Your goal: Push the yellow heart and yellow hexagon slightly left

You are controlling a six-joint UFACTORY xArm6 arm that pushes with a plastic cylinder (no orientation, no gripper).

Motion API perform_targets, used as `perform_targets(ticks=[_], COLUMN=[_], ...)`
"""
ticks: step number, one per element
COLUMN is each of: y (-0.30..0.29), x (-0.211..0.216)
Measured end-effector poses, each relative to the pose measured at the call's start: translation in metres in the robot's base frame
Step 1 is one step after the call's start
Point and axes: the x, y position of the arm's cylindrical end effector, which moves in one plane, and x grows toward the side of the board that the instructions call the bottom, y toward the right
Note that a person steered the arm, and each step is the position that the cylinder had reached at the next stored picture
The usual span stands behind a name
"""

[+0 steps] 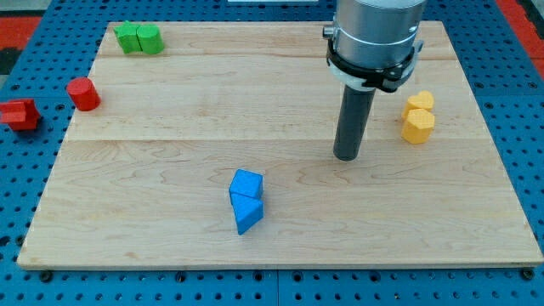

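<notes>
Two yellow blocks sit touching at the view's right on the wooden board [170,170]. The upper one [420,102] looks like the yellow heart. The lower one [418,126] looks like the yellow hexagon. My tip [345,157] rests on the board to the left of the yellow pair and a little below it, apart from both by a clear gap. The dark rod rises from the tip into the grey arm body at the view's top.
Two blue blocks touch near the bottom centre, a cube-like one [246,184] above a triangular one [247,213]. Two green blocks [139,38] sit at the top left. A red cylinder [83,93] stands at the board's left edge; another red block [19,114] lies off the board.
</notes>
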Motion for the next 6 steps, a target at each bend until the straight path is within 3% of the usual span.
perform_targets(ticks=[5, 6], y=[0.131, 0.168], x=[-0.008, -0.033])
